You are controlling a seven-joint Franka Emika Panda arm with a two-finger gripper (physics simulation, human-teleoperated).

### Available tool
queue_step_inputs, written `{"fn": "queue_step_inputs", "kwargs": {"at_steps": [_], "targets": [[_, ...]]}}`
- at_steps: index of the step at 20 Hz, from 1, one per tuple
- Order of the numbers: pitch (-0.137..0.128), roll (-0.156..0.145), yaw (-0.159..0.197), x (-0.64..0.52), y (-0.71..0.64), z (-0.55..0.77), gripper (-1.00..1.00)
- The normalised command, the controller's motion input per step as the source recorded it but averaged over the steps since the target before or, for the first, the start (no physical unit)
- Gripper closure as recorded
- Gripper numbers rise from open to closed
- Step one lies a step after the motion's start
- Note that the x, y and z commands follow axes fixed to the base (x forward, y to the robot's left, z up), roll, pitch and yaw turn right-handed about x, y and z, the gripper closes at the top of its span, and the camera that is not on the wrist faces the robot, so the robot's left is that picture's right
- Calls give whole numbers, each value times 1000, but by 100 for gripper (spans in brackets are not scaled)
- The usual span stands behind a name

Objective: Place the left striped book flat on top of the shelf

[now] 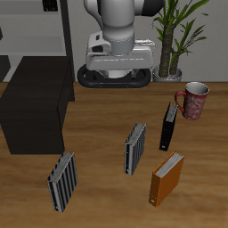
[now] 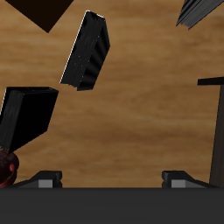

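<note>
While the left striped book [image 1: 135, 147] stands upright on the worktop [image 1: 98, 125], nothing of the task is done: grasping, carrying and laying it flat on the shelf [image 1: 36, 105] all remain. Seen from the wrist, the end effector [image 2: 114, 179] is spread wide and holds nothing. That book [image 2: 87, 51] sits below and beyond its fingertips [image 2: 48, 179], well apart, past the shelf's front corner.

striped books: two [image 1: 135, 148] [image 1: 61, 181]
orange book: one [image 1: 166, 178]
black book: one [image 1: 168, 126]
mug: one [image 1: 192, 100]
shelf: one [image 1: 34, 105]
potted plant: one [image 1: 174, 40]
</note>
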Motion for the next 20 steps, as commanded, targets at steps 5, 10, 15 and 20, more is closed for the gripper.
{"fn": "queue_step_inputs", "kwargs": {"at_steps": [5, 10, 15, 20], "targets": [[-10, -24, 0, -6, -44, 62, -100], [-21, -22, -2, -27, -8, 52, -100], [-68, -65, 41, 205, 2, 98, -100], [24, -28, -40, 372, 23, -22, -100]]}}
